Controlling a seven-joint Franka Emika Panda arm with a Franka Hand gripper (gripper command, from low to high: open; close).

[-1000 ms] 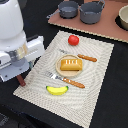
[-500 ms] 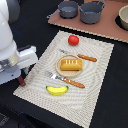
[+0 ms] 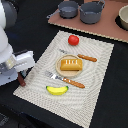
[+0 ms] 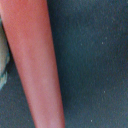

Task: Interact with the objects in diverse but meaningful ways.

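Since before, fingers (image 3: 20, 75) lower beside placemat (image 3: 100, 55) edge, at reddish-brown handle.

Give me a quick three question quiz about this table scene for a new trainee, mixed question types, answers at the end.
1. True or false: the bread loaf sits on a plate.
2. Which lies closest to the pots? A banana B tomato C fork
3. Fill in: the loaf, tomato and banana all rest on a striped ____.

Key: 1 true; 2 B; 3 placemat.
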